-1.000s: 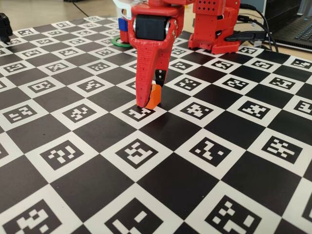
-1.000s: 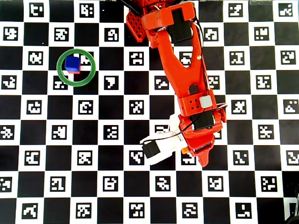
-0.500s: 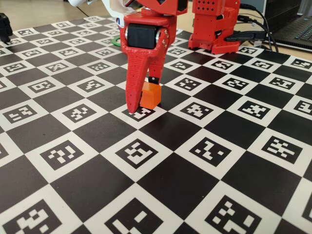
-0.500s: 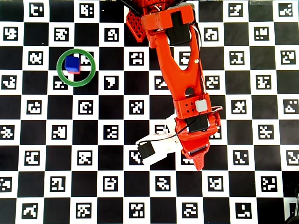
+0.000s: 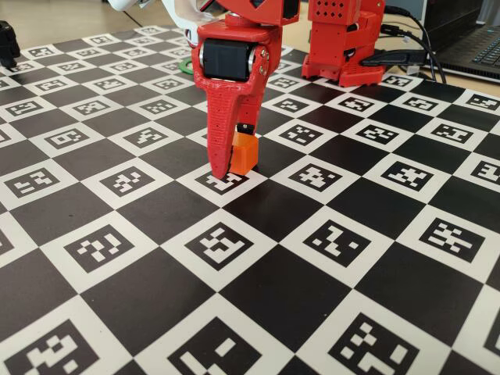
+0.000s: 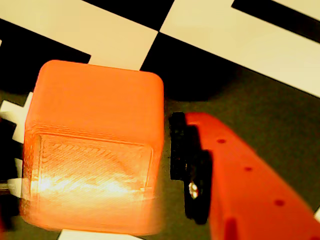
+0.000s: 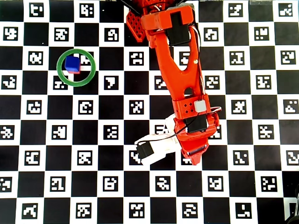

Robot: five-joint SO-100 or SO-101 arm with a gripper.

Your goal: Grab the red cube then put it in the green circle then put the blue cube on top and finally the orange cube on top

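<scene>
Between the tool's (image 5: 232, 160) perforated plastic jaws sits the layered, round-edged orange cube (image 5: 244, 153).

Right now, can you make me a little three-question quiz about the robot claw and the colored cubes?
1. True or false: the blue cube sits on the red cube inside the green circle.
2. Which cube is the claw down at? A) blue B) orange C) red
3. Fill in: in the overhead view, the green circle lies to the ____ of the claw.

Key:
1. True. In the overhead view a sliver of red peeks out under the blue cube, inside the ring.
2. B. The orange cube rests on the checkered board, with the claw's fingers on either side of it.
3. Left, and higher up in the picture.
</scene>
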